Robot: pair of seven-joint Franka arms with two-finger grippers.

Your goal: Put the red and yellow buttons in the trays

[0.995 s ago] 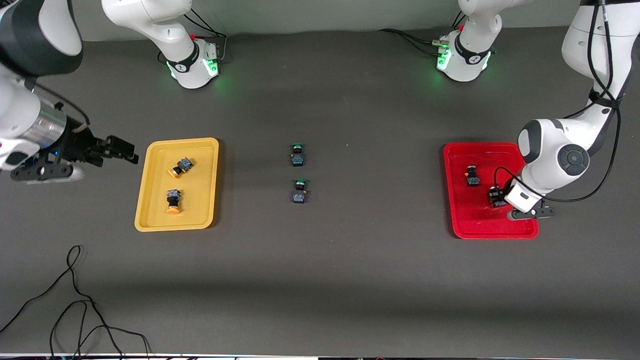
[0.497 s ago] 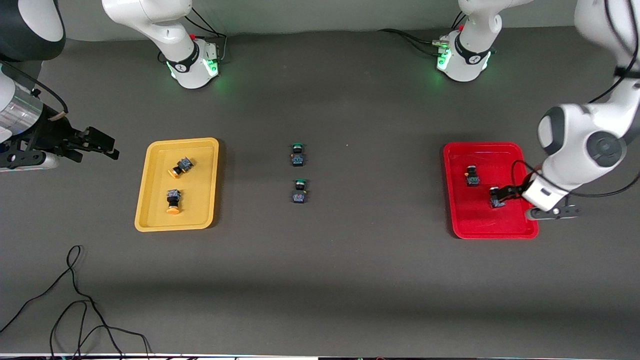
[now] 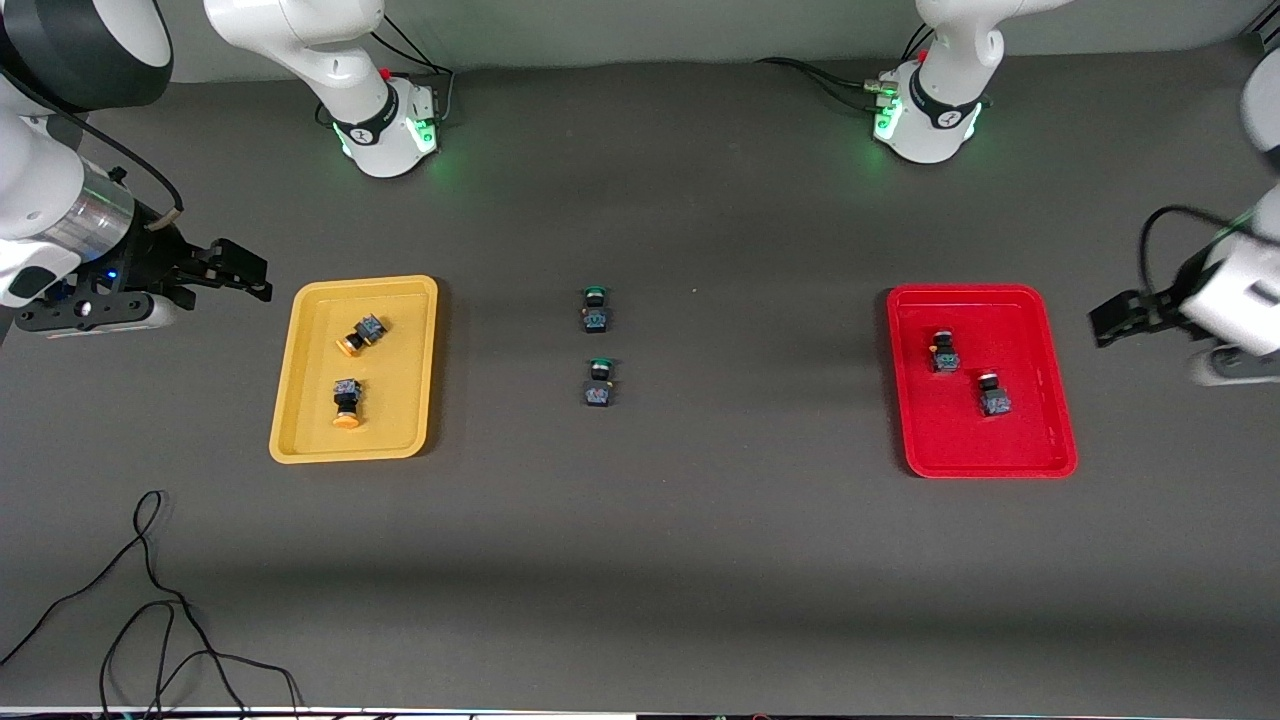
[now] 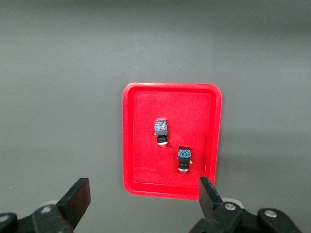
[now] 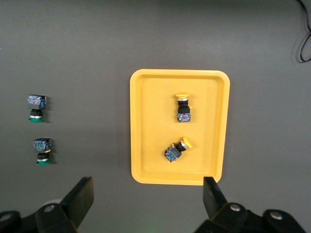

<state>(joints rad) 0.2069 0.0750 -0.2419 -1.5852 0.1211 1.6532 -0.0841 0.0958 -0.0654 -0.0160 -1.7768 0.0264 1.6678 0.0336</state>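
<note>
Two red buttons [image 3: 944,352] [image 3: 993,396] lie in the red tray [image 3: 960,445]; the left wrist view shows the buttons [image 4: 161,131] [image 4: 184,159] on the tray [image 4: 141,145] too. Two yellow buttons [image 3: 362,333] [image 3: 347,402] lie on their sides in the yellow tray [image 3: 405,340], and the right wrist view shows them [image 5: 183,109] [image 5: 177,149] as well. My left gripper [image 3: 1115,320] [image 4: 144,187] hangs open and empty high above the red tray, toward the left arm's end. My right gripper [image 3: 240,275] [image 5: 148,187] is open and empty high above the yellow tray, toward the right arm's end.
Two green-capped buttons [image 3: 595,310] [image 3: 599,383] lie mid-table between the trays, also in the right wrist view [image 5: 36,107] [image 5: 42,150]. A black cable [image 3: 150,600] loops near the front camera at the right arm's end.
The left gripper opened, let go of a red button in the red tray, and rose high above the tray. The right gripper shifted slightly.
</note>
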